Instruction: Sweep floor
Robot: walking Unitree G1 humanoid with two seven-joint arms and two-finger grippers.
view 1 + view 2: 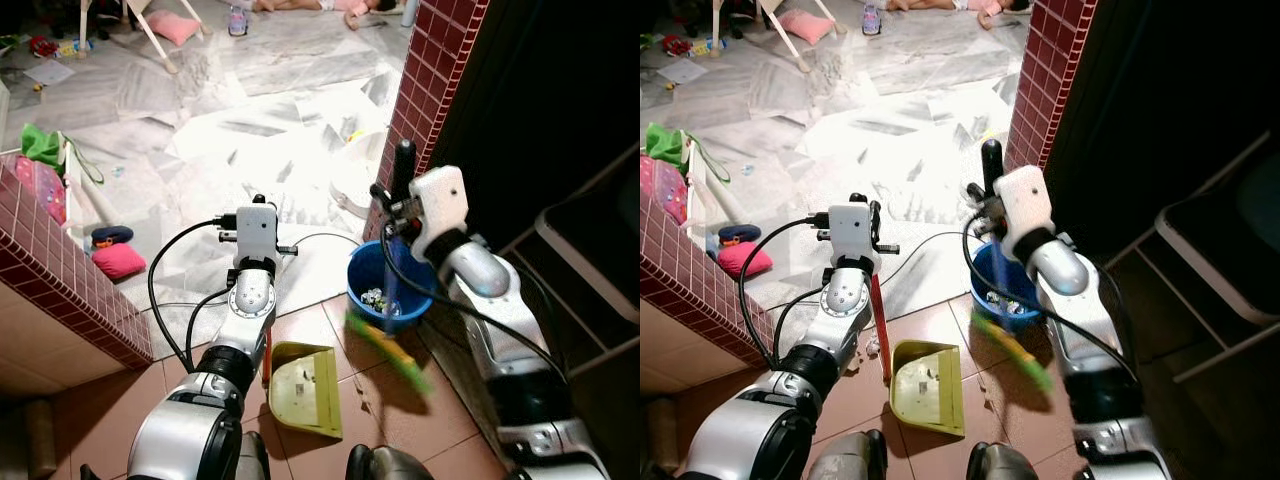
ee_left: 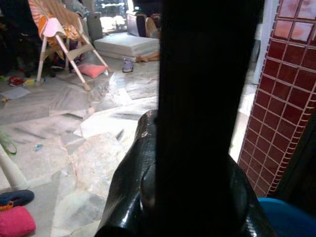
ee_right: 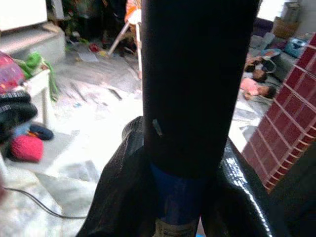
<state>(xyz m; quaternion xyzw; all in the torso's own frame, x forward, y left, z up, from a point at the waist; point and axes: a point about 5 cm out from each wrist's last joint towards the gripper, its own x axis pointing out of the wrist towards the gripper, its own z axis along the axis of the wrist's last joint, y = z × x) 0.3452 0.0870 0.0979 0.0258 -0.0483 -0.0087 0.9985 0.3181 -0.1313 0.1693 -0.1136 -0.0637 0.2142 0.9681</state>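
Right gripper (image 1: 988, 205) clamped on broom (image 1: 1008, 345) over bucket (image 1: 372, 278), left gripper (image 1: 876, 262) clamped on dustpan (image 1: 928, 388) handle on the tiles; risk of brush clipping bucket, spilling debris.

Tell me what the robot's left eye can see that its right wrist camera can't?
The left eye view has the yellow-green dustpan on the tiles, the blue bucket, the broom's green bristles, and the left gripper on the dustpan's red handle.

The right wrist view has, close up, the broom's black grip between that gripper's fingers, with a blue stretch of handle below.

Both have the red tiled pillar, the pale floor and a pink cushion.
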